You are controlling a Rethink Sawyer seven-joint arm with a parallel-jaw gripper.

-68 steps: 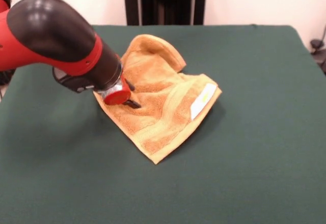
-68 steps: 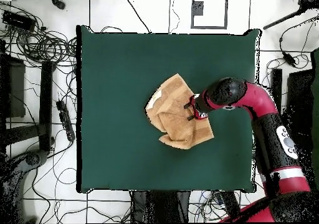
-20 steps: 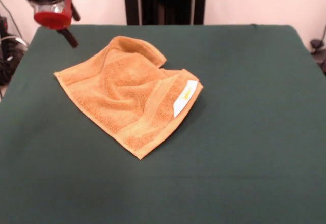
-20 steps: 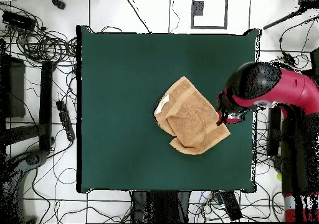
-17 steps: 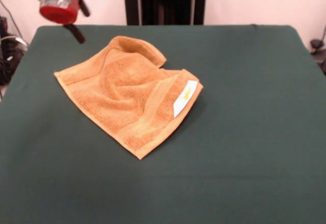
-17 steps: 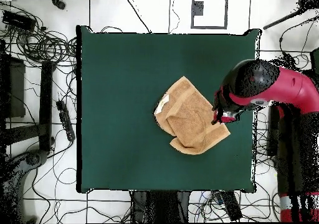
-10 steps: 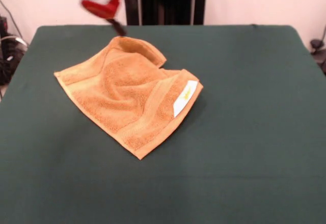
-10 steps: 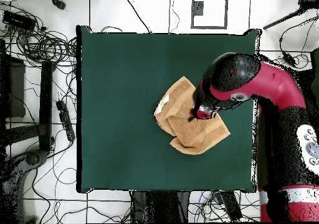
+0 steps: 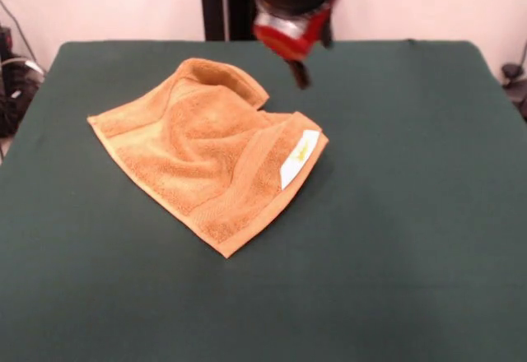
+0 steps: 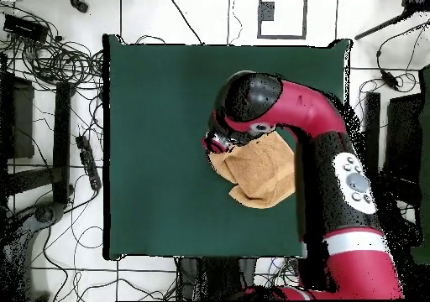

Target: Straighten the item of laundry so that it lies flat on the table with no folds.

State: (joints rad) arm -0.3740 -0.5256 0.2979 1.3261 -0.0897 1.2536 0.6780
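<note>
The orange-tan towel [image 9: 206, 152] lies crumpled on the green table [image 9: 395, 214], left of centre. Its far corner is folded over, and its right edge is doubled, with the white label [image 9: 298, 156] showing there. My gripper [image 9: 300, 70] hangs above the table just beyond the towel's right corner, clear of the cloth and blurred by motion. In the overhead view the red arm reaches across the table [image 10: 159, 106] and hides the towel's [image 10: 262, 179] upper part. The gripper [image 10: 220, 142] there is over the towel's left corner.
Black stand posts [image 9: 214, 4] rise behind the table's far edge. Cables [image 10: 50, 64] and dark gear lie on the floor left of the table in the overhead view. The arm's base [image 10: 357, 257] stands at the lower right.
The gripper has swept from the front view's far left across the back of the towel to its right corner. The towel has not moved.
</note>
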